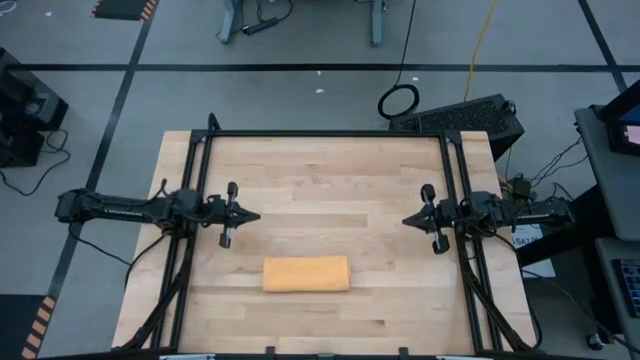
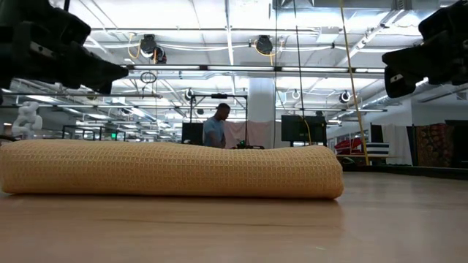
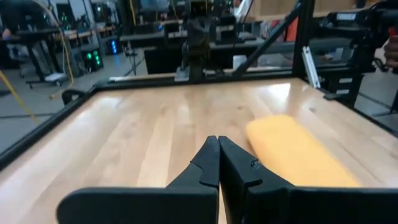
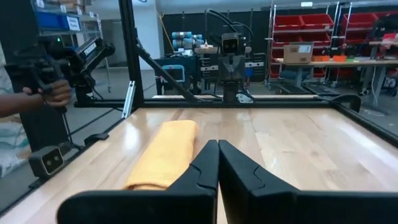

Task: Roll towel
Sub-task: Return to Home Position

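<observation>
Orange-yellow cloth, the towel (image 1: 306,274), lies rolled into a short flat cylinder on the wooden worktop (image 1: 330,170). From above I read its long axis as running left to right, with the roll in the near half of the boards and roughly midway between the two side rails. The low view shows a waffle weave on the cloth. It also shows the roll resting flat on the wood, with its rounded end at the right of that picture. Nothing touches it. The left hand (image 1: 252,216) hangs above the left side of the worktop, pointing inward toward the centre. It is beyond the roll and well apart from it. In its wrist view the two dark fingers are pressed together at the tips and pinch nothing. The right hand (image 1: 408,219) mirrors it on the right side, also pointing inward and clear of the towel. Its fingers likewise meet tip to tip with nothing between them. A black metal frame (image 1: 325,133) borders the worktop. In the right wrist view, a person's hand (image 4: 55,93) outside that frame grips a dark device. In the low view, a person (image 2: 216,128) stands far back in the room beyond the worktop.
</observation>
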